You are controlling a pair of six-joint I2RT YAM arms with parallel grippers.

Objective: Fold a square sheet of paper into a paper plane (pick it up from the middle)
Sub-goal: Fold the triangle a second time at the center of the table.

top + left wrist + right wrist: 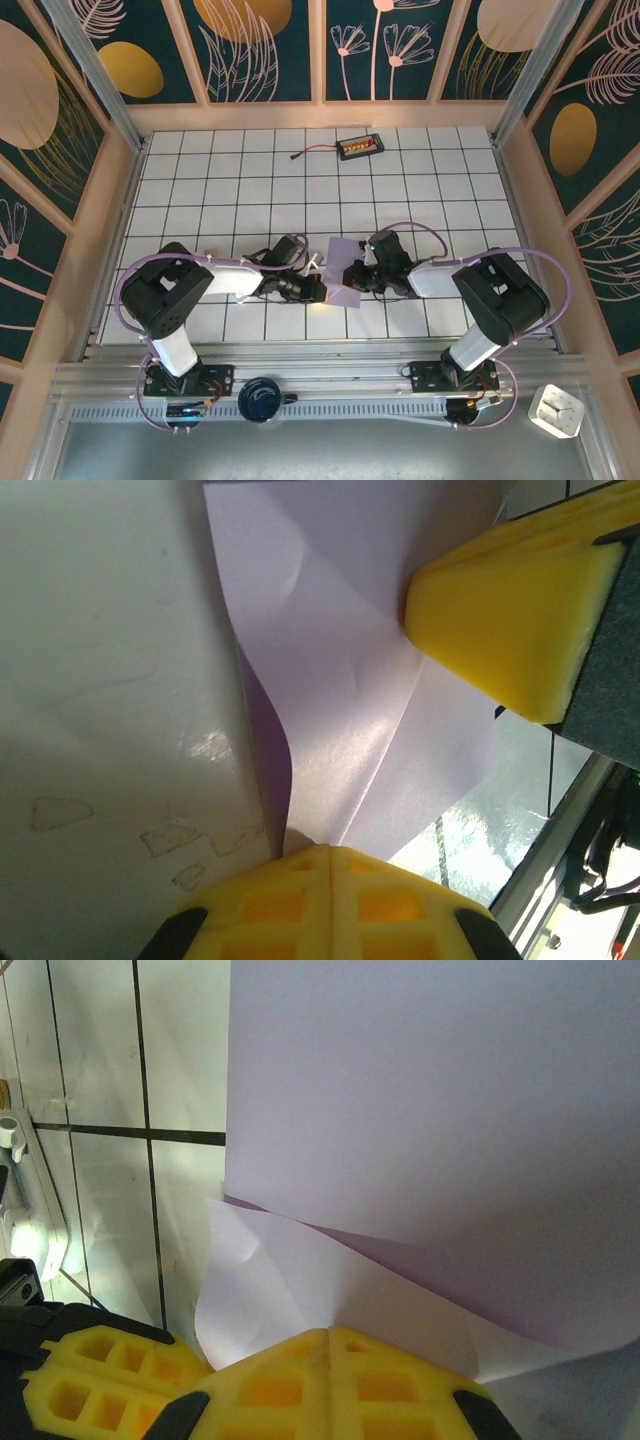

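The square sheet of paper (pixel 343 270), pale lavender, is on the tiles between the two arms and bent over itself, with a diagonal crease across it. My left gripper (pixel 318 290) is shut on one edge; in the left wrist view its yellow fingertips (pixel 330 858) pinch the sheet (pixel 350 680). My right gripper (pixel 354 276) is shut on the opposite side, where its yellow fingertips (pixel 328 1338) clamp a curled lower layer of the sheet (pixel 420 1110). The two grippers are close together. The paper plane is not finished yet.
A small orange-and-black device with a red cable (pixel 358 148) lies at the far side of the white tiled table (pixel 220 190). A small white block (pixel 556 410) sits off the table at the near right. Wooden walls (pixel 110 220) close in the table.
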